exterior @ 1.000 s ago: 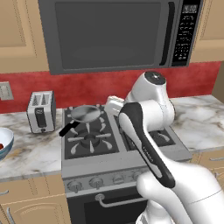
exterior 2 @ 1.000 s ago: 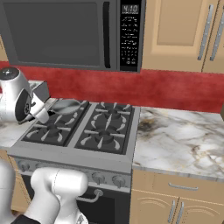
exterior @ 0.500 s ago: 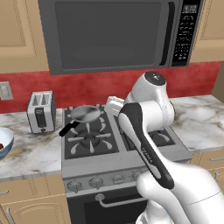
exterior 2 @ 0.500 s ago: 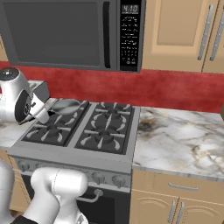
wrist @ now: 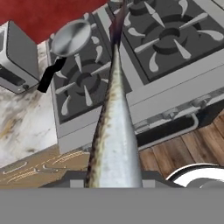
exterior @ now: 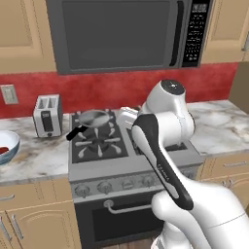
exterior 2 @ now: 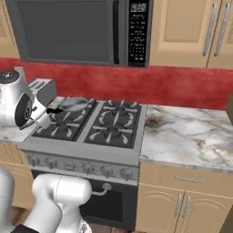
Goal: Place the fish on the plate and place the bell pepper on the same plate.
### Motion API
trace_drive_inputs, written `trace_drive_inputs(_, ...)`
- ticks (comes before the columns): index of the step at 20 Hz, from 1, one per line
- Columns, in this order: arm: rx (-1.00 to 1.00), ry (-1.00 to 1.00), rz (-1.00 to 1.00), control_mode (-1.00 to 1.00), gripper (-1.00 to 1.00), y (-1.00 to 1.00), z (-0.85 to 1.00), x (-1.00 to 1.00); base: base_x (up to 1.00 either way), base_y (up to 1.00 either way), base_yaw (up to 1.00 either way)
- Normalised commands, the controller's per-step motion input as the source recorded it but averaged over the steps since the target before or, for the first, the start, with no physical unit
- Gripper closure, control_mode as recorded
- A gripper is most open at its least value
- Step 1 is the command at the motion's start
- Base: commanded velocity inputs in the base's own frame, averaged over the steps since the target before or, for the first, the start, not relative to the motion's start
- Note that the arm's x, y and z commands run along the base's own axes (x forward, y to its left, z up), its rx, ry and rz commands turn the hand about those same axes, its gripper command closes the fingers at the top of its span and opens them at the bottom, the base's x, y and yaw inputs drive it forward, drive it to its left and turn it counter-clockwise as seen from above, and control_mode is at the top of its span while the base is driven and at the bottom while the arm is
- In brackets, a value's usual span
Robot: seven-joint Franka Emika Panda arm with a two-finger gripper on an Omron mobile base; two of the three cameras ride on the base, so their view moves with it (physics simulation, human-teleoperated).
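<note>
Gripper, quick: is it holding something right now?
Gripper: shut on the fish, which sticks out from it over the stove.

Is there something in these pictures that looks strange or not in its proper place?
Yes. In the hand view a fish hangs in the air above the stove, its tail pointing away from the camera. The frying pan sits properly on a rear burner.

The fish (wrist: 114, 131) stretches up from the bottom edge, over the stove (wrist: 144, 65) to the right of the frying pan (wrist: 70, 37).
</note>
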Motion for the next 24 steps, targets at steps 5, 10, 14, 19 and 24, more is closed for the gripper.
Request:
trace_drive_inputs(5,0.00,0.00,0.00,1.00,1.00,0.00,0.00,0.00,-0.22,0.59,0.00)
trace_drive_inputs(10,0.00,0.00,0.00,1.00,1.00,0.00,0.00,0.00,-0.04,0.84,-0.01)
trace_drive_inputs(14,0.00,0.00,0.00,1.00,1.00,0.00,0.00,0.00,-0.04,0.76,-0.01)
trace_drive_inputs(19,0.00,0.00,0.00,1.00,1.00,0.00,0.00,0.00,0.00,0.76,-0.01)
trace_drive_inputs(24,0.00,0.00,0.00,1.00,1.00,0.00,0.00,0.00,0.07,0.77,-0.04)
